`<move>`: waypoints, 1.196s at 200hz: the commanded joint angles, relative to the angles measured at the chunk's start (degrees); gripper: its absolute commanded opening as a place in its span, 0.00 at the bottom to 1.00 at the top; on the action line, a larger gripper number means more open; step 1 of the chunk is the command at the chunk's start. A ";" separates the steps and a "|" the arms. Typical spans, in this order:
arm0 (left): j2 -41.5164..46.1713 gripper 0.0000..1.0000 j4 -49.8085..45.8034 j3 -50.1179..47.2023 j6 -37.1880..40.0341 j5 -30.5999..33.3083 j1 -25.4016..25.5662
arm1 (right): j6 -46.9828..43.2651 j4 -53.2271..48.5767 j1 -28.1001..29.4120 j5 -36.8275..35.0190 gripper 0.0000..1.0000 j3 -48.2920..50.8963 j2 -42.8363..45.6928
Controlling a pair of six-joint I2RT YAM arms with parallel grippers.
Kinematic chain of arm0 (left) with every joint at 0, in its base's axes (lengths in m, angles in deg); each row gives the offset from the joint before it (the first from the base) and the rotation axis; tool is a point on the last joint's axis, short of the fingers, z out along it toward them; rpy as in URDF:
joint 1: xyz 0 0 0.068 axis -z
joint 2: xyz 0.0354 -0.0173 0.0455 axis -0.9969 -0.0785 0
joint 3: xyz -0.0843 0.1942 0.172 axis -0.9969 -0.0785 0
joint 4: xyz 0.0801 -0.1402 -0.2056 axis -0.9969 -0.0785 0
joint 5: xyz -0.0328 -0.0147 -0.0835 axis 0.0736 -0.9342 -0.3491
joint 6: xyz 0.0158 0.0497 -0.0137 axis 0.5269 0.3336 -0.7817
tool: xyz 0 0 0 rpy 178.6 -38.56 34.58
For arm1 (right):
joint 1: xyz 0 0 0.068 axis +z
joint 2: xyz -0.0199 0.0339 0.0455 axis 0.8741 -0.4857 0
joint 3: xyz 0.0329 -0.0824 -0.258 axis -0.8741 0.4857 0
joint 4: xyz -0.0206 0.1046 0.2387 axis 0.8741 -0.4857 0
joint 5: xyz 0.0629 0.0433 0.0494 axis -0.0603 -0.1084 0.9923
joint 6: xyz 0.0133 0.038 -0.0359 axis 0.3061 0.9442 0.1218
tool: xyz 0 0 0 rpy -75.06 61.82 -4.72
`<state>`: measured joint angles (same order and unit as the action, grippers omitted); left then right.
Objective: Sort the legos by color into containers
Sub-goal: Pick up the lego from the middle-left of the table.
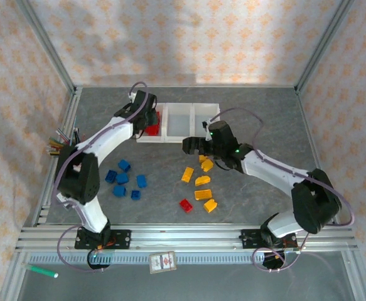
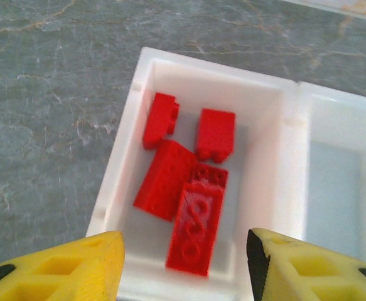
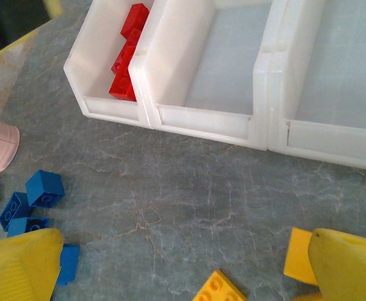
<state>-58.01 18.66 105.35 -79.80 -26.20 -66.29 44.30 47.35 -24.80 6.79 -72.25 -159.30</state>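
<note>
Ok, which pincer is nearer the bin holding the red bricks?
Left. The left pincer hangs open directly above that bin, over the red bricks. The right pincer is off to the bin's right, over the table in front of the middle bin.

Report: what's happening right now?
Left gripper open over left bin, red legos inside. Right gripper open, empty. Blue legos, orange legos, one red lego loose. Nothing blocking.

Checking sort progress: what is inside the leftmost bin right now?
Red bricks, about five, lie loose in the leftmost bin; no other colour shows. Its near corners are covered by the jaws of the left gripper, so anything there is unseen.
</note>
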 commanded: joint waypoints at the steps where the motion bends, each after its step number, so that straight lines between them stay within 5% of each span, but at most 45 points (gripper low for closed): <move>1: 7.33 0.59 -1.80 -6.32 -2.32 -2.21 3.28 | -1.25 -4.81 -0.54 -0.53 1.00 2.68 3.54; 84: 22.95 0.67 -10.55 -23.20 -20.69 -3.41 23.69 | 1.44 -13.85 -0.98 0.49 1.00 11.20 11.73; 147: 21.24 0.74 -6.09 -28.93 -41.17 -4.66 40.45 | 3.18 -13.46 -1.24 0.57 1.00 15.03 13.55; 239: 10.75 0.82 -2.42 -26.93 -50.12 -4.37 48.91 | 3.41 -8.10 -2.65 4.67 1.00 18.73 13.54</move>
<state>-44.98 14.31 77.05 -127.16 -31.43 -17.73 47.04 36.53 -26.99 10.40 -54.87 -146.67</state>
